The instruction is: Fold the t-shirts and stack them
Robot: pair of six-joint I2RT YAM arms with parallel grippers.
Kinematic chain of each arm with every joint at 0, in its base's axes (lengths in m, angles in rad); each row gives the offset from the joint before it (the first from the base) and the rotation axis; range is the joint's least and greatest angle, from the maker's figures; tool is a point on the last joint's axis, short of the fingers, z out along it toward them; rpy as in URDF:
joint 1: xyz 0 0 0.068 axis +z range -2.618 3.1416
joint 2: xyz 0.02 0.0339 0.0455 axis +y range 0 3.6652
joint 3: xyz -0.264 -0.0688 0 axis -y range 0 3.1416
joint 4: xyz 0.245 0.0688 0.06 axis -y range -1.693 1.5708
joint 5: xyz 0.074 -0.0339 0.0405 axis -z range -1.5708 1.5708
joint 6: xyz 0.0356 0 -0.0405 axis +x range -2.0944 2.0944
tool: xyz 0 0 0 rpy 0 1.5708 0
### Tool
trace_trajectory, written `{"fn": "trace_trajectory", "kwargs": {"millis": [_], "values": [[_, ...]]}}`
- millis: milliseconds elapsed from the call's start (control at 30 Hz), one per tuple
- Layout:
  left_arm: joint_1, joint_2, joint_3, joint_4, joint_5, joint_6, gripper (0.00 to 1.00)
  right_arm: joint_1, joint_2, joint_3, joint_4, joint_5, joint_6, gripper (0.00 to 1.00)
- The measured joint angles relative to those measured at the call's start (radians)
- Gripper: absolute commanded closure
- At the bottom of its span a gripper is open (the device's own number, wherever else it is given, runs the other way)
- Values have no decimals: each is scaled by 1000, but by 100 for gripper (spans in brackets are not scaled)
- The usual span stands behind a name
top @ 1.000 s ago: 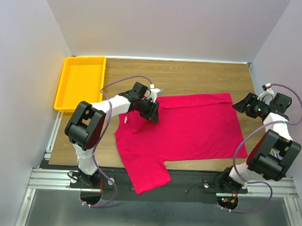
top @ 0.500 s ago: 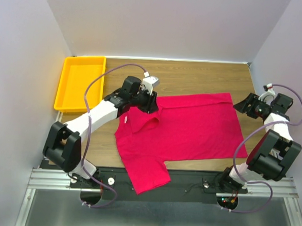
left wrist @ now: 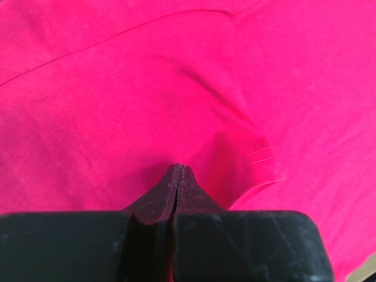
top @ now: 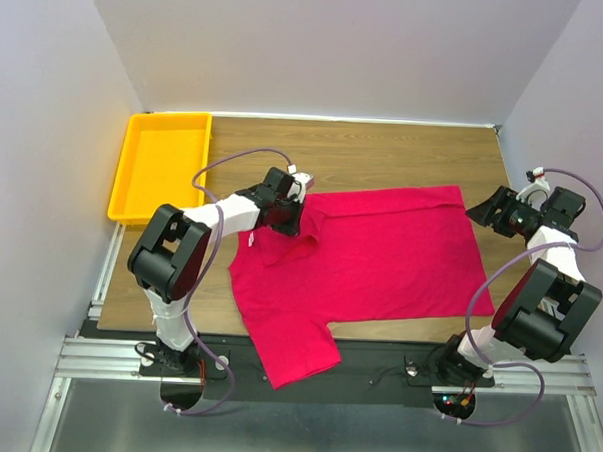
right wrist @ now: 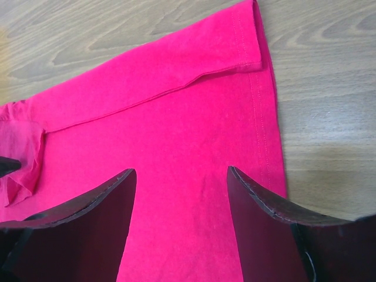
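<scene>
- Red t-shirt lies spread across the middle of the wooden desk, mostly flat, with 1 sleeve hanging over the near edge.
- Its far-left part is rumpled, with a flap of cloth turned over onto the body beside the left end effector.
- The left end effector is low on that rumpled part. In the left wrist view its 2 fingers are pressed together, tips against the fabric, with a raised fold just to one side. Whether any cloth is caught between them cannot be told.
- The right end effector hangs at the shirt's right edge, fingers spread wide and holding nothing. The right wrist view shows the stitched hem and bare wood beyond it.
- A yellow tray sits at the far-left corner of the desk, apart from the shirt.
</scene>
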Motion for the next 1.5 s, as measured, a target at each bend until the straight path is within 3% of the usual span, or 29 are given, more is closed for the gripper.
{"fn": "trace_trajectory", "kwargs": {"millis": [600,1167,1500], "values": [[-74,45,-18,33,179,34,95,-10,0,0,0,-2,0,31],[-84,-65,-13,50,157,27,95,-14,-1,0,0,-5,0,31],[-84,50,17,47,143,23,95,-14,-1,0,0,-7,0,31]]}}
